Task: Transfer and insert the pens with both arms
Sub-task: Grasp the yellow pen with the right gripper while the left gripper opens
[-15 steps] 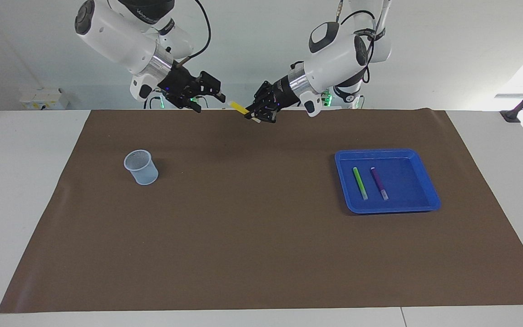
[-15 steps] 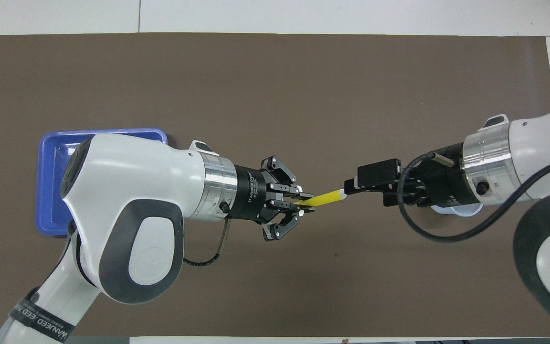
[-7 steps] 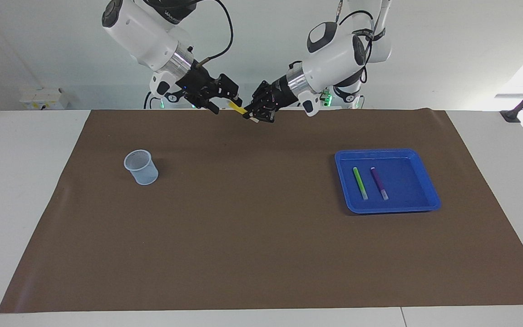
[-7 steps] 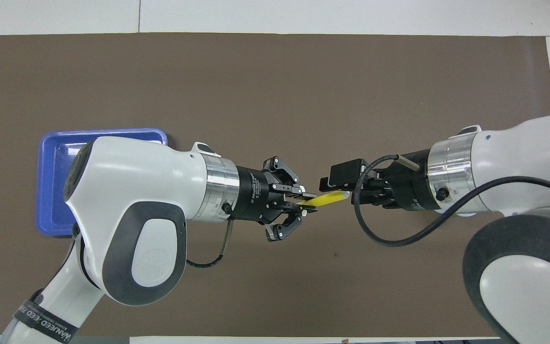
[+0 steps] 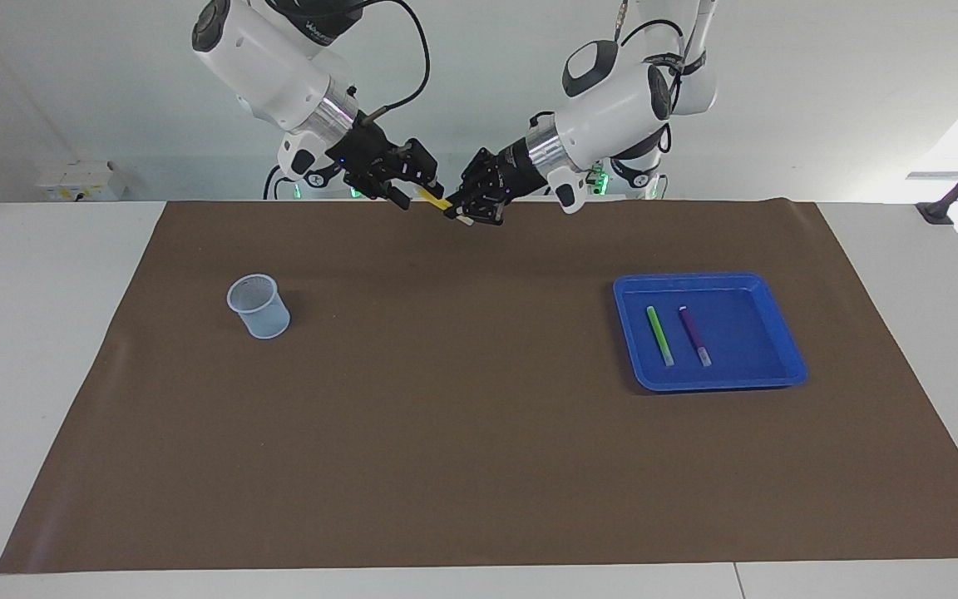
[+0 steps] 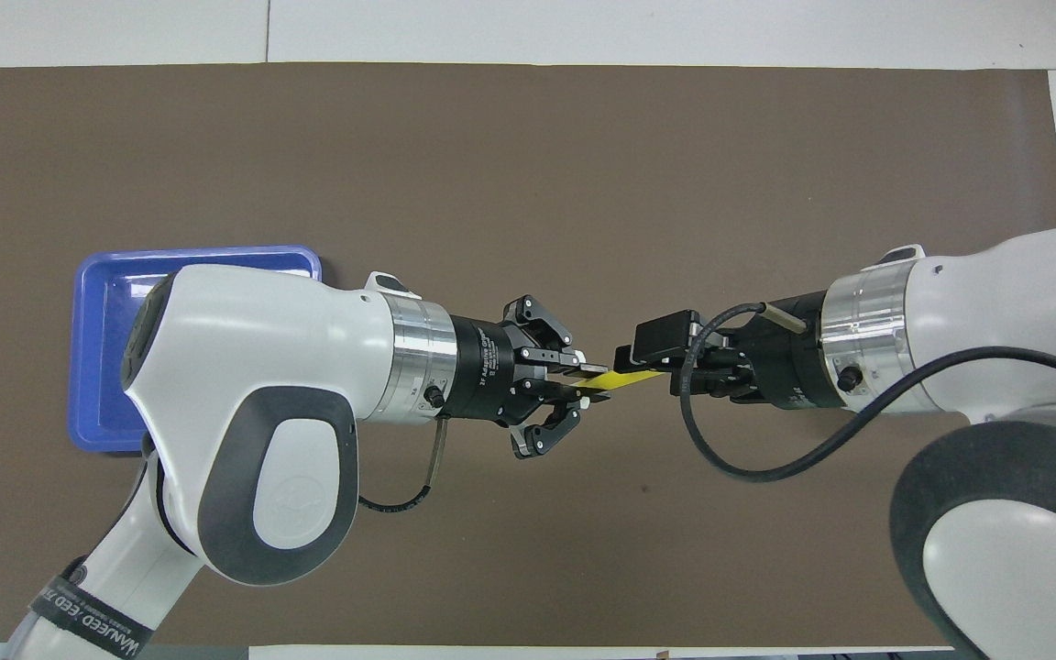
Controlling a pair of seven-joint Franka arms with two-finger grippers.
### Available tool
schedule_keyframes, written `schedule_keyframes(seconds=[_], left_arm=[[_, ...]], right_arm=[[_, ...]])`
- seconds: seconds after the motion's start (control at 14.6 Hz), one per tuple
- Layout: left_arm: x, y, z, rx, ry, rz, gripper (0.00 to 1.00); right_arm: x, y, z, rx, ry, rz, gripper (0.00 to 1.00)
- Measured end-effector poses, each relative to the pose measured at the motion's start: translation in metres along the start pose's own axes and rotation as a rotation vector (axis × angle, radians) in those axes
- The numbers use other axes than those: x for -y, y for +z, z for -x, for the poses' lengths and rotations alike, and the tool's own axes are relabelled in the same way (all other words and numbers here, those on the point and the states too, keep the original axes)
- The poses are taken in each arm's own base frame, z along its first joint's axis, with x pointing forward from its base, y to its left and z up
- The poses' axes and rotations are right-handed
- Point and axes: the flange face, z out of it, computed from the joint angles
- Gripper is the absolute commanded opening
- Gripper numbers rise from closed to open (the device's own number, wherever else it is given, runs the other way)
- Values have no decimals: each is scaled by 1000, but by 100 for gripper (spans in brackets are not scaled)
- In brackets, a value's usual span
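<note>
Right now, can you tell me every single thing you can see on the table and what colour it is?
mat: one, brown, covering most of the white table.
tray: one, blue, toward the left arm's end.
green pen: one, lying in the tray.
purple pen: one, in the tray beside the green pen.
cup: one, clear, upright on the mat toward the right arm's end.
yellow pen: one, in the air between both grippers, over the mat.
left gripper: one, black, shut on the yellow pen.
right gripper: one, black, around the pen's other end.
</note>
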Motion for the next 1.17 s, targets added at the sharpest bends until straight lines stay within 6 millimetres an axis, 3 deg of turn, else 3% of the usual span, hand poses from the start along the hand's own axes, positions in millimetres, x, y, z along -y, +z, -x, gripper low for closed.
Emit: schedule_keyframes(seconds=[0.21, 0.34, 0.41, 0.48, 0.89, 0.96, 1.17], left_arm=[[0, 0, 0, 5, -4, 2, 0], [0, 0, 0, 6, -6, 2, 0], [0, 0, 0, 8, -7, 4, 0], [0, 0, 0, 10, -8, 6, 0], [3, 2, -1, 9, -9, 4, 0], [3, 2, -1, 9, -9, 5, 99], [2, 0, 3, 21, -3, 43, 100]], right_arm=[[2, 1, 1, 3, -2, -1, 51], [3, 2, 2, 4, -3, 0, 26], [3, 2, 3, 5, -3, 0, 6], [3, 2, 3, 5, -3, 0, 0], [5, 3, 5, 9, 2, -9, 0], [5, 3, 5, 9, 2, -10, 0], [5, 2, 4, 7, 2, -10, 0]])
